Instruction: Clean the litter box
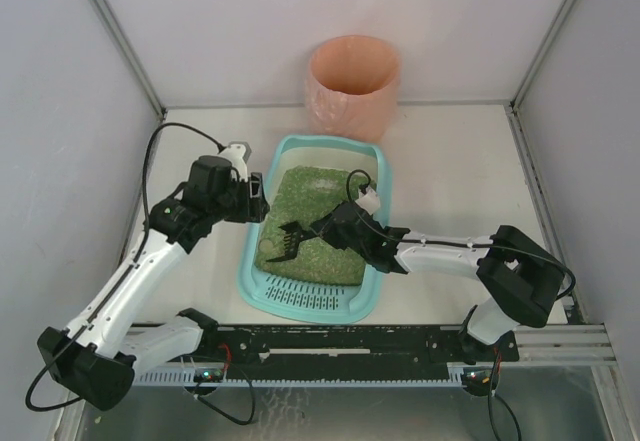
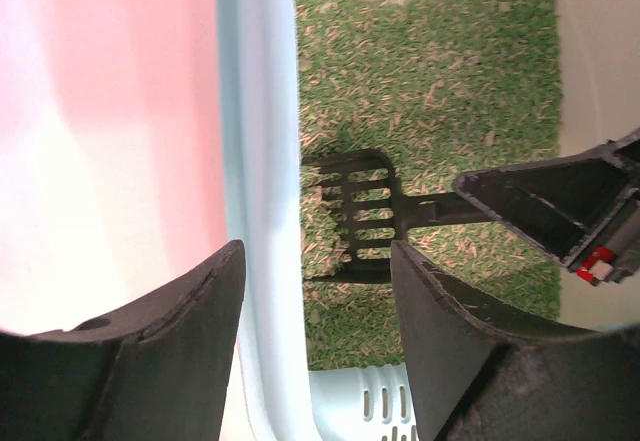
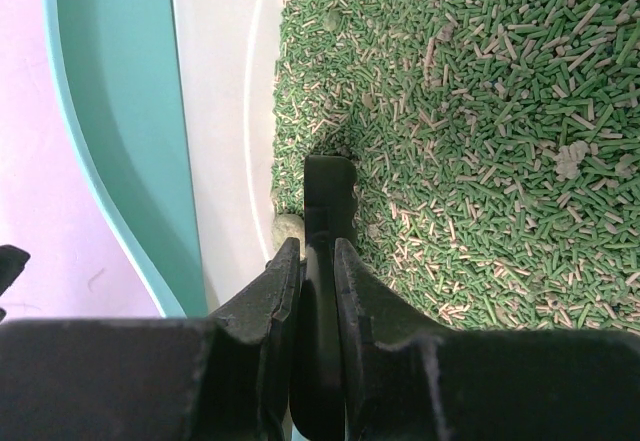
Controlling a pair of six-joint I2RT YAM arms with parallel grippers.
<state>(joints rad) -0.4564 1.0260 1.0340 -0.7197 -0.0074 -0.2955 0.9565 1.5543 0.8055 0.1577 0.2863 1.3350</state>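
Right claw [image 3: 318, 253] on black scoop [image 3: 328, 186] (over green litter [image 3: 480, 111])

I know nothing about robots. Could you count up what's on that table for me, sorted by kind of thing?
teal litter box: 1
pink-orange bin: 1
black scoop: 1
robot hands: 2, the left hand and the right hand
Total: 5
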